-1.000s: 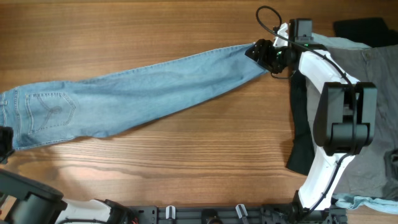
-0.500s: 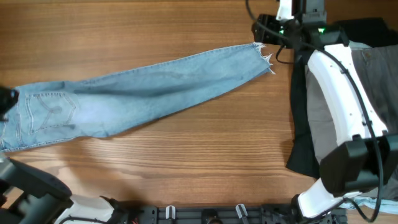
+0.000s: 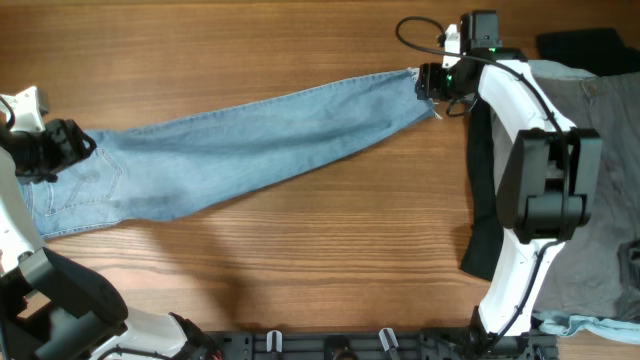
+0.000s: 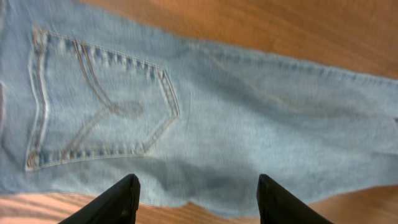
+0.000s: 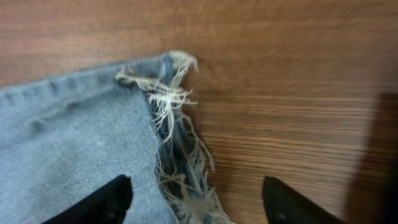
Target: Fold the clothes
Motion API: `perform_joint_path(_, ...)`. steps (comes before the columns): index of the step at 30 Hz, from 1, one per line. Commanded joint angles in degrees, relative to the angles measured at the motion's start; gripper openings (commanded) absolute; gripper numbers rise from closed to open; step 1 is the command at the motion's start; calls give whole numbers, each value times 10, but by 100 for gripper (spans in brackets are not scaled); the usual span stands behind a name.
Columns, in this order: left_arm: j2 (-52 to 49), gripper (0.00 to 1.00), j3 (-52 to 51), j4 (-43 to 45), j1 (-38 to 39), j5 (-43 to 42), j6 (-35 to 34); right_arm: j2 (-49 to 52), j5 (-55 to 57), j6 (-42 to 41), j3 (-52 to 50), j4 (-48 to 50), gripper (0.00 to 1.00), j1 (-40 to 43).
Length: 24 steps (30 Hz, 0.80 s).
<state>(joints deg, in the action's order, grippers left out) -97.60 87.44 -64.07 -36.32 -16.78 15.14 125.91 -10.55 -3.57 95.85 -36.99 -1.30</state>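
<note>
**Both ends loose, jeans folded only lengthwise**

My left gripper [image 4: 196, 186] hangs spread over the seat end of the long light-blue denim jeans [image 3: 260, 135], just below the stitched back pocket [image 4: 99, 106], pinching nothing. If I close here I may catch only the top layer, and whatever lies beneath would drag and bunch. The jeans lie stretched diagonally across the brown wood-grain worktop [image 3: 300, 260]. At their far end my right gripper [image 5: 196, 190] is spread too, straddling the frayed white hem [image 5: 177, 118]. A shallow bite there could grab only threads and slip. Further right lie a black garment [image 3: 485, 230] and grey-khaki trousers [image 3: 600, 150], near enough to snag a swinging hem. Bare wood in front of the jeans leaves folding room.
</note>
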Motion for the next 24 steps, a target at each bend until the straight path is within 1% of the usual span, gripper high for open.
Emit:
perform_joint_path(1,3,58,3,-23,2,3,11,10,-55,21,1,1,64,-1)
perform_joint_path(4,3,57,3,-34,2,3,10,26,-90,21,1,-11,61,-1)
perform_joint_path(5,3,57,3,-34,2,3,10,33,-100,21,1,-15,57,-1)
perform_joint_path(6,3,57,3,-33,2,3,10,42,-108,20,1,-17,51,-1)
perform_joint_path(9,3,59,3,-23,2,4,10,55,-116,21,1,-23,22,-1)
perform_joint_path(10,3,59,3,-19,2,4,10,55,-116,20,1,-25,4,1)
perform_joint_path(12,3,61,3,-13,2,4,10,50,-91,14,2,-21,5,16)
perform_joint_path(14,3,63,3,-13,2,5,10,42,-54,-30,2,-19,4,38)
perform_joint_path(15,3,64,3,-13,2,14,9,38,-61,-43,2,-18,4,55)
perform_joint_path(16,3,64,3,-13,2,21,10,35,-95,-38,2,-15,4,71)
perform_joint_path(17,3,66,3,-13,2,33,10,33,-151,-16,2,-13,6,87)
perform_joint_path(18,3,67,3,-11,2,40,10,33,-200,7,2,-15,10,97)
perform_joint_path(20,3,68,3,-7,2,41,10,33,-284,27,2,-21,10,104)
perform_joint_path(24,3,68,3,-1,2,41,9,32,-367,47,2,10,6,94)
